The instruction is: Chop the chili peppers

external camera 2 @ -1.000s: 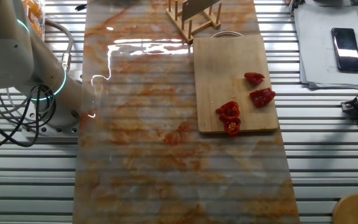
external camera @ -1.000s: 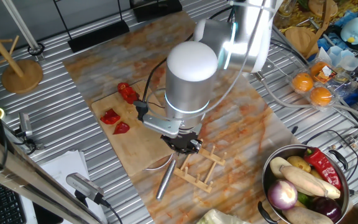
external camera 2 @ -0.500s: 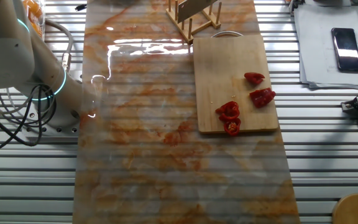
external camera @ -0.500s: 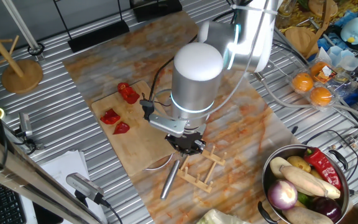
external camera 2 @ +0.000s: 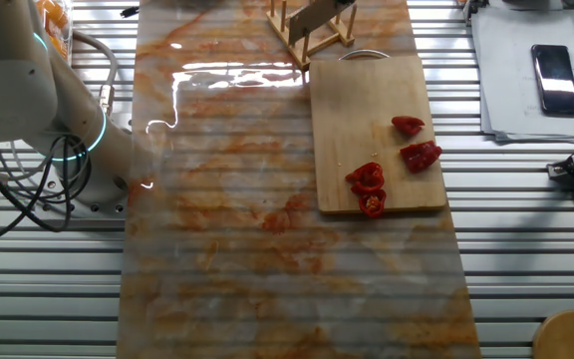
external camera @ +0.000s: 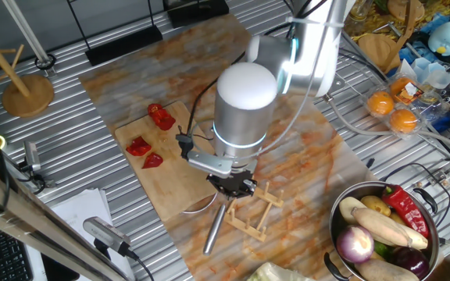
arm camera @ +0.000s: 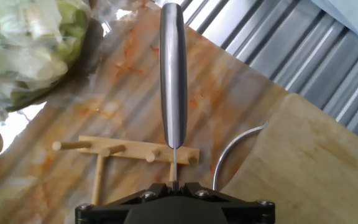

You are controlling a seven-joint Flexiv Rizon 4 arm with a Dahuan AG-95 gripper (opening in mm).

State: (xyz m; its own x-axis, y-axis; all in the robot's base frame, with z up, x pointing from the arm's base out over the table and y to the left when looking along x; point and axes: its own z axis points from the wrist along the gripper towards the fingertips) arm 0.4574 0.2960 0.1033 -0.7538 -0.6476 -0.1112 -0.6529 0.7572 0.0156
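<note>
The chili peppers lie as several red chunks (external camera: pixel 161 117) (external camera 2: pixel 370 179) on the wooden cutting board (external camera: pixel 174 183) (external camera 2: pixel 372 95), with two more pieces (external camera: pixel 145 153) nearer its left edge. My gripper (external camera: pixel 231 186) (arm camera: pixel 174 185) is shut on a knife, whose thin blade runs between the jaws. Its steel handle (arm camera: pixel 173 74) (external camera: pixel 213 229) points away from me. The knife hangs over a small wooden peg rack (external camera: pixel 256 212) (arm camera: pixel 126 151) (external camera 2: pixel 312 30), well apart from the chunks.
A steel pot of mixed vegetables (external camera: pixel 381 234) stands at the front right. Oranges in a clear box (external camera: pixel 393 109) are behind it. Bagged greens (arm camera: pixel 30 43) lie beyond the rack. A wooden stand (external camera: pixel 26 92) is at the far left, and a phone (external camera 2: pixel 553 78) rests on papers.
My gripper and the knife have shifted slightly right and down over the peg rack. The chili chunks and the board have not moved.
</note>
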